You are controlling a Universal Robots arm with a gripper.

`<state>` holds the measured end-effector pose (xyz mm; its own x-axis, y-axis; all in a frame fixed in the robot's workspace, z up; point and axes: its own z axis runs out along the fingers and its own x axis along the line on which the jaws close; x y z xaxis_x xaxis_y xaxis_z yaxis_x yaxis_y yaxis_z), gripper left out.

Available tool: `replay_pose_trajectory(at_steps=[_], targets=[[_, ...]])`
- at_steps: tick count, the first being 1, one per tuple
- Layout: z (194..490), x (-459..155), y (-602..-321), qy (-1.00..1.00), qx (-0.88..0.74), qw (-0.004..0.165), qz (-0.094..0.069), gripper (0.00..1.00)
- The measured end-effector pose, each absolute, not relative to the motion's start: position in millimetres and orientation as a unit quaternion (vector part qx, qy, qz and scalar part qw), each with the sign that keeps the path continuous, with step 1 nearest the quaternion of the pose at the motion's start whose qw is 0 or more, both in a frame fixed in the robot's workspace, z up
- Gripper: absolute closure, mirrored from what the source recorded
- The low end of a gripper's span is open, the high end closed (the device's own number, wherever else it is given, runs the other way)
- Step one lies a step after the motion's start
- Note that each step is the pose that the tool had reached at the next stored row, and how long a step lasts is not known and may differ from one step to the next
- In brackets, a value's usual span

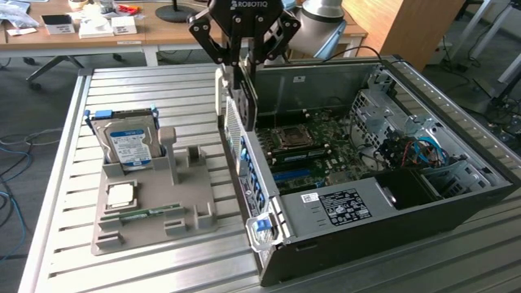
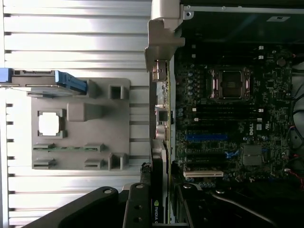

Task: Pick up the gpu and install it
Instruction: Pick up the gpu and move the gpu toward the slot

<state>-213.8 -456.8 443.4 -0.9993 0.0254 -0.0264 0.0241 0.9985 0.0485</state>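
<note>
1. The tool [image 1: 245, 66] is clenched on the gpu [image 1: 246, 104], its fingers pinching the card's upper edge.
2. The gpu hangs upright straight below the tool, its flat faces vertical.
3. In the wrist view the gpu [image 2: 164, 114] shows edge-on, running away from the tool [image 2: 161, 209], with its grey bracket [image 2: 162, 38] at the end farthest from the tool.
4. Directly under the tool is the rear wall of the open case [image 1: 456, 201]. The card lines up with that wall, and whether they touch cannot be told.
5. The board [image 1: 318, 146] lies inside the case, lower than the tool and toward the exterior view's right of it. A blue slot [image 2: 206, 137] shows on it, beside the card.
6. On the tool's other side, toward the exterior view's left, a grey tray [image 1: 191, 198] sits on the worktop [image 1: 146, 85], well apart from the tool.
7. The tray holds a drive [image 1: 130, 146] standing upright, a chip [image 1: 121, 194] lying flat, and a stick [image 1: 146, 213] standing on its long edge.
</note>
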Motion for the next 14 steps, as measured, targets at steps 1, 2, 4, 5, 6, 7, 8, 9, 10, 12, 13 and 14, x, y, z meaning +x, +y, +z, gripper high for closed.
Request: replay_pose_trajectory(at_steps=[1,2,4,5,6,7,8,9,10,12,13,14], targets=[[443,-212,-457,1.0,0.012,0.014,0.024,0.73],[443,-211,-457,1.0,0.012,0.014,0.024,0.73],[443,-207,-457,1.0,0.012,0.013,0.024,0.73],[443,-205,-457,1.0,0.012,0.014,0.024,0.73],[443,-203,-457,1.0,0.012,0.013,0.024,0.73],[443,-201,-457,1.0,0.012,0.014,0.024,0.73],[443,-199,-457,1.0,0.012,0.013,0.024,0.73],[443,-197,-457,1.0,0.012,0.013,0.024,0.73],[443,-195,-457,1.0,0.012,0.013,0.024,0.73],[443,-192,-457,1.0,0.012,0.013,0.024,0.73],[443,-192,-457,1.0,0.012,0.013,0.024,0.73],[443,-192,-457,1.0,0.012,0.013,0.024,0.73]])
